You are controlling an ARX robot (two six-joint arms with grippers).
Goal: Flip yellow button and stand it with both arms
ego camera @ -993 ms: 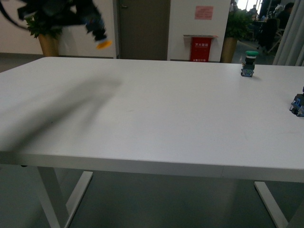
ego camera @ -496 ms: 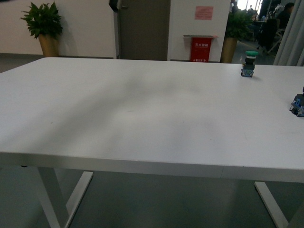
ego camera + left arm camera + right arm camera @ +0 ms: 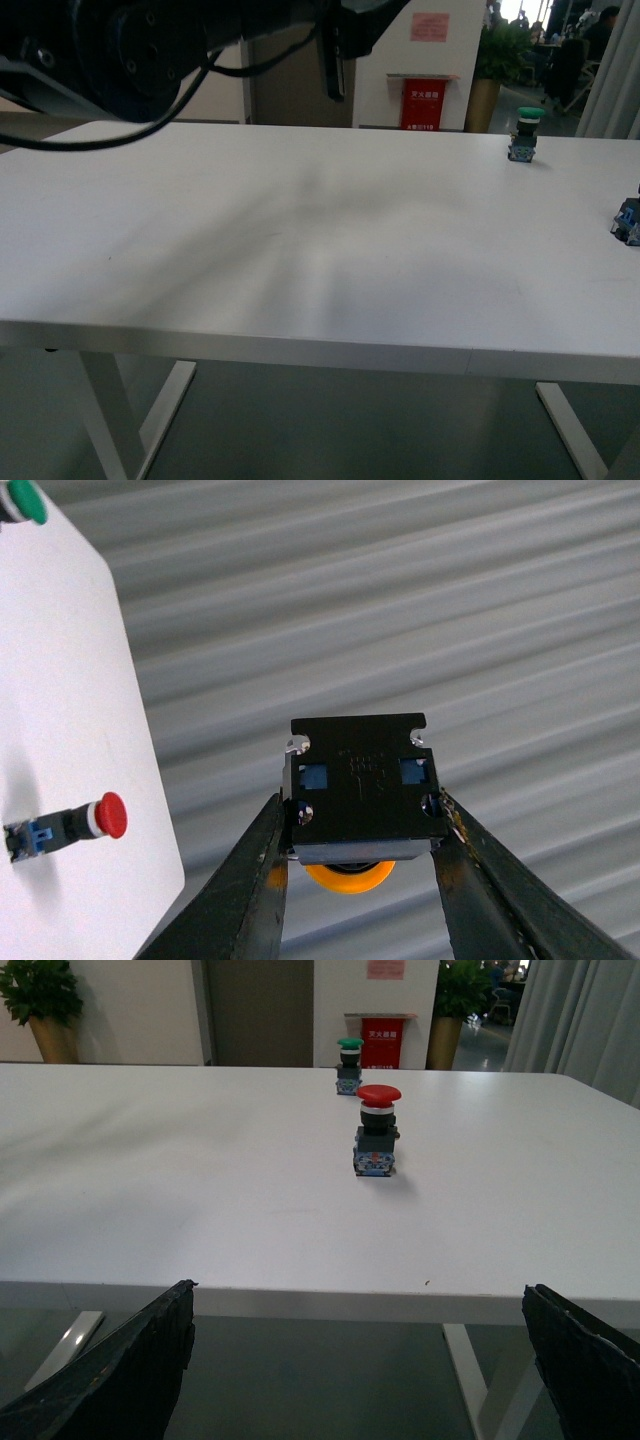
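Observation:
In the left wrist view my left gripper (image 3: 360, 830) is shut on the yellow button (image 3: 360, 790). It holds the button in the air, with the grey curtain behind it. The dark square contact block faces the camera and the yellow cap (image 3: 348, 877) points away, between the two fingers (image 3: 250, 880). In the front view only the dark left arm (image 3: 130, 50) shows, across the top left, and the button is hidden there. My right gripper (image 3: 360, 1360) is open and empty, low in front of the table's near edge.
A red-capped switch (image 3: 377, 1132) stands upright on the white table (image 3: 200, 1180), with a green-capped switch (image 3: 349, 1063) behind it. The green one also stands at the far right in the front view (image 3: 524, 133). Another switch (image 3: 628, 220) shows partly at the right edge.
Two seconds ago the left gripper carried the yellow button at the front view's top left. It then rose out of view, and now the arm's dark body fills the top left.

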